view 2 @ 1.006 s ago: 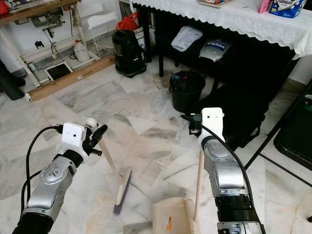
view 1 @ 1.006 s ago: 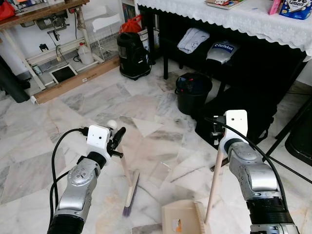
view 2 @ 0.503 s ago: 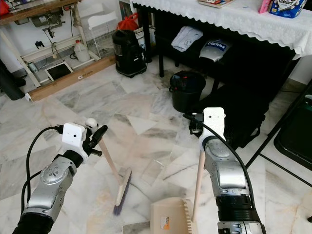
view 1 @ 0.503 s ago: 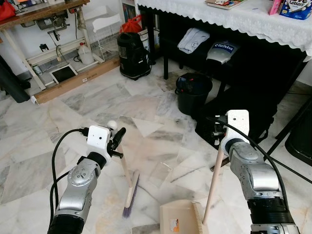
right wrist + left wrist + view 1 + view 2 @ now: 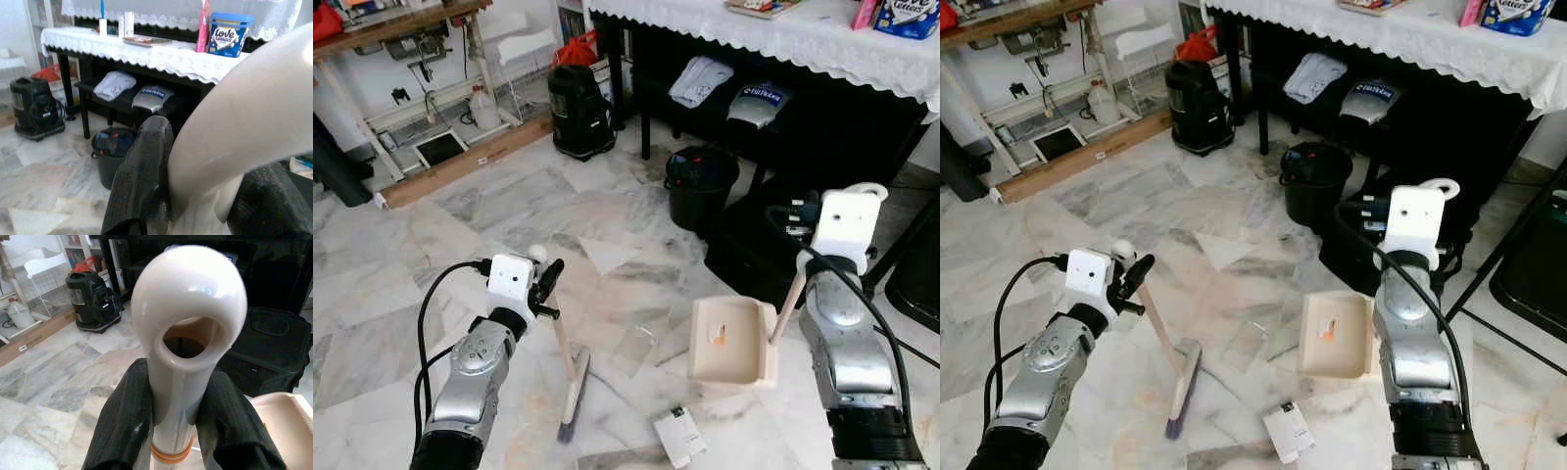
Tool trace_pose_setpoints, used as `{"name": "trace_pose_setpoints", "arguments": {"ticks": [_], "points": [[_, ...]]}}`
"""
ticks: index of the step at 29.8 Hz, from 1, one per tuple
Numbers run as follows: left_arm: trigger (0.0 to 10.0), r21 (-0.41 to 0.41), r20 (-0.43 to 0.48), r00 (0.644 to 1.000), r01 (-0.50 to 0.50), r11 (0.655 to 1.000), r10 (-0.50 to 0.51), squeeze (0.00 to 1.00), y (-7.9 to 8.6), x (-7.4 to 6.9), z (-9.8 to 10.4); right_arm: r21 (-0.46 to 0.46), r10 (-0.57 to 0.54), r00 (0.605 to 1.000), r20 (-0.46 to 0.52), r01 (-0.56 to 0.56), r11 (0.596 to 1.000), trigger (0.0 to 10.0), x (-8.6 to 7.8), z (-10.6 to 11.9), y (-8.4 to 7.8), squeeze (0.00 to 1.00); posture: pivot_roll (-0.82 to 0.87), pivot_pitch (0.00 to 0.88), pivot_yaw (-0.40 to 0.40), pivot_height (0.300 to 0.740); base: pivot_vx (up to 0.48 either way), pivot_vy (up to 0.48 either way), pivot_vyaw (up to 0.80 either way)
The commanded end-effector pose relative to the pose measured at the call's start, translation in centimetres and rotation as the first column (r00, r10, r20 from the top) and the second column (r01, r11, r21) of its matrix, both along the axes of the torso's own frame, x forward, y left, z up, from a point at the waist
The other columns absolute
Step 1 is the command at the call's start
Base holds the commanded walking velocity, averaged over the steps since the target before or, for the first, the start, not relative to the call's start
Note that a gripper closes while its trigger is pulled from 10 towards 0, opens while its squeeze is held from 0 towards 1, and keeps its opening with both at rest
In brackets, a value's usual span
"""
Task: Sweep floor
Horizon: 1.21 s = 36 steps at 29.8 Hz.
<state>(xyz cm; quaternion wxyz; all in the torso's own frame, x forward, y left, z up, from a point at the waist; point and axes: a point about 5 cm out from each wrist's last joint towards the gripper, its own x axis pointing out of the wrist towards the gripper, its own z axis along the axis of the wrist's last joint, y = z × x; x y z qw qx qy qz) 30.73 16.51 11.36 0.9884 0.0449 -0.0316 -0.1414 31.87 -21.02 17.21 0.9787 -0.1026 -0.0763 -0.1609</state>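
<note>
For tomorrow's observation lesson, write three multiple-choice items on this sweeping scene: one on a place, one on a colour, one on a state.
1. Where does the small white card lie?
A on the floor in front of the dustpan
B in the bin
C on the table

2. What colour is the bin?
A red
B black
C white

3. How is the dustpan held?
A flat on the floor
B lifted and tilted
C hung on a wall

Answers: 1 A, it lies on the marble; 2 B, dark all over; 3 B, the right gripper holds its handle, pan raised.
</note>
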Motion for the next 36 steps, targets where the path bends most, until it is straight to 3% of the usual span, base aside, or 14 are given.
{"name": "trace_pose_setpoints", "arguments": {"ticks": [1, 13, 21, 29, 36], "points": [[10.0, 0.015, 0.042, 0.999, -0.010, 1.000, 0.010, 0.00, 0.2, 0.3, 0.8, 0.000, 0.016, 1.000, 0.014, -0.016, 1.000, 10.0, -0.3, -0.7, 0.4, 0.00, -0.06, 0.073, 0.060, 0.740, 0.000, 0.000, 0.00], [10.0, 0.008, 0.038, 0.999, -0.008, 1.000, 0.007, 0.00, 0.0, 0.3, 0.8, -0.045, 0.029, 0.999, -0.032, -0.030, 0.999, 10.0, -1.5, -5.4, 0.2, 0.00, -0.05, 0.078, 0.065, 0.740, 0.000, 0.000, 0.00], [10.0, 0.009, 0.037, 0.999, -0.007, 1.000, 0.006, 0.00, 0.0, 0.3, 0.8, -0.066, 0.036, 0.999, -0.038, -0.038, 0.997, 10.0, -1.8, -6.3, 0.2, 0.00, -0.05, 0.077, 0.066, 0.740, 0.000, 0.000, 0.00], [10.0, 0.008, 0.035, 0.999, -0.007, 1.000, 0.007, 0.00, 0.0, 0.3, 0.7, -0.085, 0.044, 0.999, -0.013, -0.045, 0.995, 10.0, -1.6, -5.9, -0.1, 0.00, -0.06, 0.076, 0.065, 0.740, 0.000, 0.000, 0.00], [10.0, 0.008, 0.034, 0.999, -0.007, 1.000, 0.007, 0.00, -0.1, 0.3, 0.6, -0.112, 0.137, 0.987, -0.078, -0.145, 0.983, 10.0, -1.6, -6.8, 0.5, 0.00, -0.07, 0.076, 0.062, 0.740, 0.000, 0.000, 0.00]]}}
